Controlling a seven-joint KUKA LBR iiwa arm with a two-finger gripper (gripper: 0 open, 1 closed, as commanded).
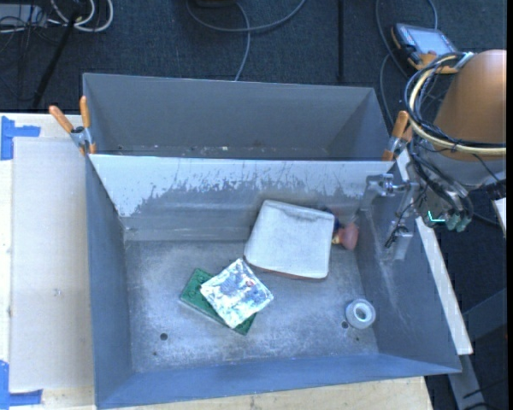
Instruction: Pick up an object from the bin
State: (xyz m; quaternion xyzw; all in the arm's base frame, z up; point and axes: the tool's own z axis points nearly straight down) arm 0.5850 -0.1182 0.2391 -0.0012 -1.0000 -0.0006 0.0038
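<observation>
Five loose items lie in the bin [222, 126]. The tool [395, 229] hangs at the right wall, nearest a small pink piece [349, 237] just beside the white pad [291, 239]. Whether the tool is apart or together cannot be told. Risk: a descent here may strike the wall.

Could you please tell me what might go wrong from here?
1. The gripper hangs close by the bin's right wall and might scrape it.
2. The small pink thing nearest to it lies against the white pad, so a grasp might catch both.
</observation>
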